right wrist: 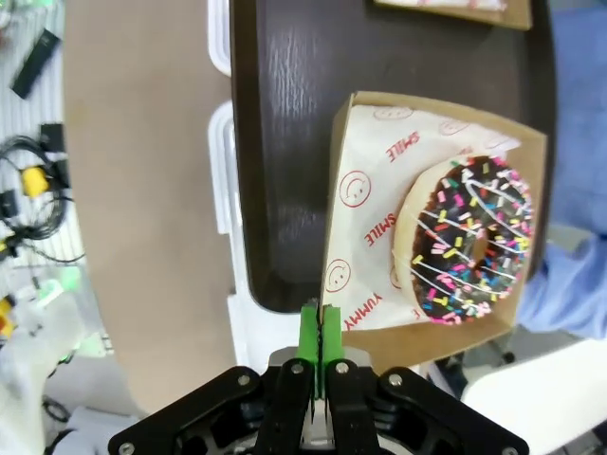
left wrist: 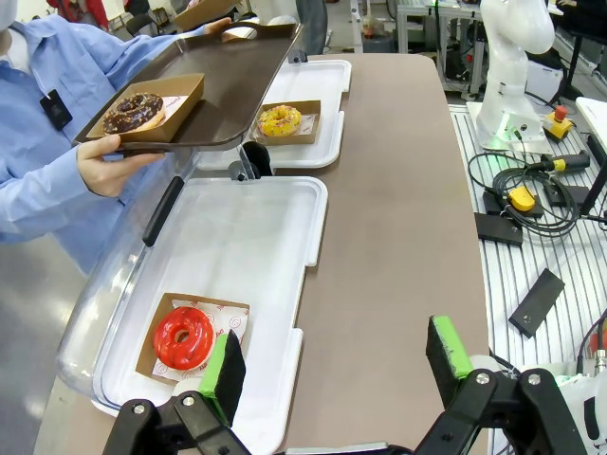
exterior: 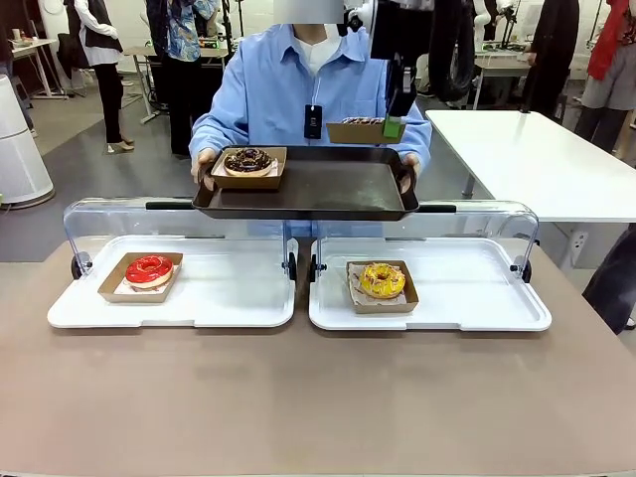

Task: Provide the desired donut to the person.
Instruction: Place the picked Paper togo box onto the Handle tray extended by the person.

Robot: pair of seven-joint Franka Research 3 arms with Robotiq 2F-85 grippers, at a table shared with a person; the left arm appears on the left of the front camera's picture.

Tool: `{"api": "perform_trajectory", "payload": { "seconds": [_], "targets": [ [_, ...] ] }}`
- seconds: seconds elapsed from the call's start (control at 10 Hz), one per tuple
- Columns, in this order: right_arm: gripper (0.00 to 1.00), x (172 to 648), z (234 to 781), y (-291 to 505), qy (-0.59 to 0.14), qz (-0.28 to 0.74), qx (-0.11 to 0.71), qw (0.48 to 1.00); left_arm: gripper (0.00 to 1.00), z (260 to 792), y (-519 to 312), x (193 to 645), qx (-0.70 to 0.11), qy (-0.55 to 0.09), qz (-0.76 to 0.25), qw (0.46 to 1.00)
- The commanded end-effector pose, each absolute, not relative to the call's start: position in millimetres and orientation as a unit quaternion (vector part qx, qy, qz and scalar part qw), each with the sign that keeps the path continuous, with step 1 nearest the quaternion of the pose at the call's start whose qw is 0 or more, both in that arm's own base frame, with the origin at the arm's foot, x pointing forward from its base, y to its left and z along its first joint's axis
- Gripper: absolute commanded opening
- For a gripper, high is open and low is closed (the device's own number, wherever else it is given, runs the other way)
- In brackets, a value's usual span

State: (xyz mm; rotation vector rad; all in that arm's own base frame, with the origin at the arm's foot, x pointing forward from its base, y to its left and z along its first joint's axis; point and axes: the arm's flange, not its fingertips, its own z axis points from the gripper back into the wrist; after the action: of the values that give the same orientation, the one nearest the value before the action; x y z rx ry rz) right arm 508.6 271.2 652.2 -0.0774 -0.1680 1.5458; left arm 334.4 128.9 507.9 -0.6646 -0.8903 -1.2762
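Brown table, white trays, left pincer wide, right pincer clamping donut box.

Brown table bearing two white trays, seemingly with clear lids.

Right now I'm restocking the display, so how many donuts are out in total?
4: a red donut in the left white tray, a yellow donut in the right white tray, a chocolate donut on the person's dark tray, and a sprinkled chocolate donut carried by the right gripper.
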Motion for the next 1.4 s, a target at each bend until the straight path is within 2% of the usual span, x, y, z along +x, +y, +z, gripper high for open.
{"api": "perform_trajectory", "payload": {
  "seconds": [0.0, 0.2, 1.1, 1.2, 1.3],
  "targets": [
    [0.01, 514, 628, 263, -0.092, 0.709, -0.017, 0.699, 1.00, 508, 130, 334, -0.299, -0.399, -0.562, 0.660],
    [0.01, 518, 604, 257, -0.096, 0.733, 0.002, 0.673, 1.00, 508, 130, 334, -0.299, -0.399, -0.562, 0.660],
    [0.01, 538, 546, 253, -0.075, 0.732, -0.009, 0.677, 1.00, 508, 130, 334, -0.299, -0.399, -0.562, 0.660],
    [0.13, 537, 545, 253, -0.074, 0.734, -0.010, 0.675, 1.00, 508, 130, 334, -0.299, -0.399, -0.562, 0.660],
    [0.58, 537, 545, 253, -0.074, 0.735, -0.011, 0.674, 1.00, 508, 130, 334, -0.299, -0.399, -0.562, 0.660]
  ]
}}
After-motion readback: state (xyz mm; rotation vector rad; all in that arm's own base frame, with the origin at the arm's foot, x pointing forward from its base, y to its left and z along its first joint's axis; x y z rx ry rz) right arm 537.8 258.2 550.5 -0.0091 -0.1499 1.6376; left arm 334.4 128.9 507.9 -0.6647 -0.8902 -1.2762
